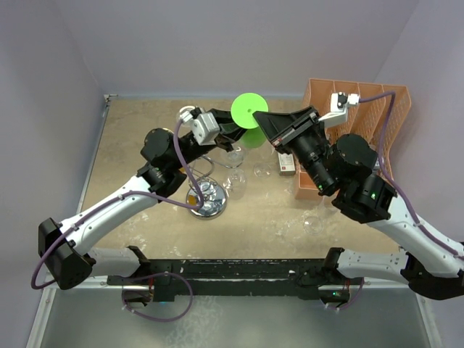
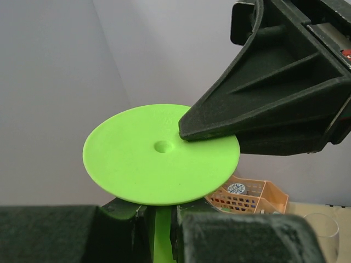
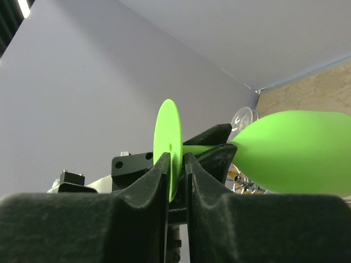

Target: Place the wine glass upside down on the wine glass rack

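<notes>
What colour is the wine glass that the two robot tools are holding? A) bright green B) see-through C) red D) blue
A: the wine glass is bright green, with its flat foot pinched by the right tool and its stem in the left tool.

An orange mesh organiser (image 1: 388, 119) stands at the far right corner of the tan table (image 1: 130, 145), close to the grey wall (image 1: 254, 43). A small box (image 1: 286, 164) lies just beside its left side. Near the middle of the table stand two clear glasses (image 1: 234, 156), one behind the other. A third glass (image 1: 313, 222), faint and hard to see, is nearer the front.
</notes>
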Motion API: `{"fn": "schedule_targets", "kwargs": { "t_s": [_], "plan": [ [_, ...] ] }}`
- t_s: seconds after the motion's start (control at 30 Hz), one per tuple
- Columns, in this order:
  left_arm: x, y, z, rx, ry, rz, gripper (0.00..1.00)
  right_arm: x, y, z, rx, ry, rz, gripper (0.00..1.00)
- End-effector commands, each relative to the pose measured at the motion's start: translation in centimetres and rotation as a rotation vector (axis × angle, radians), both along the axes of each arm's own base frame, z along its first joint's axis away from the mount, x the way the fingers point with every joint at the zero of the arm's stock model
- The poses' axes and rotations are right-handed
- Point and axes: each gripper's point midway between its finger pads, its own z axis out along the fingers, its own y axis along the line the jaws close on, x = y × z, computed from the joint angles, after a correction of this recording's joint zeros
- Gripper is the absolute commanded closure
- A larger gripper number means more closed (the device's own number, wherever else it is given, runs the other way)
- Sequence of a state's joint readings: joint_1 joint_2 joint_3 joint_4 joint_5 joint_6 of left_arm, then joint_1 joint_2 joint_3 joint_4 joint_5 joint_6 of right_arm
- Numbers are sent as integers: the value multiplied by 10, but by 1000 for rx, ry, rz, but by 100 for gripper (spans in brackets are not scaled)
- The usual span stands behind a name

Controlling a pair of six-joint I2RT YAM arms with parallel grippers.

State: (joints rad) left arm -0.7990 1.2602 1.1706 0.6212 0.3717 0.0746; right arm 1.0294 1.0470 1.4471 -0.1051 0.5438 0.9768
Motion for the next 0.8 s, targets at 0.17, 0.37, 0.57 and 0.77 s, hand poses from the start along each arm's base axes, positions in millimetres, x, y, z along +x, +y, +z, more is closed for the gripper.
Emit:
{"fn": "schedule_targets", "kwargs": {
  "t_s": [0.17,0.37,0.57,0.77],
  "plan": [
    [-17,14,31,-105,-26,-34,76,-3,-13,31,124,-62,-30,100],
    [-14,30,29,-140,83,17,56,-1,-32,49,156,-114,-99,100],
    [-4,68,29,-296,392,111,48,5,-53,52,151,-149,-209,100],
    [0,65,28,-367,767,63,47,14,-49,41,118,-143,-245,100]
  ]
}}
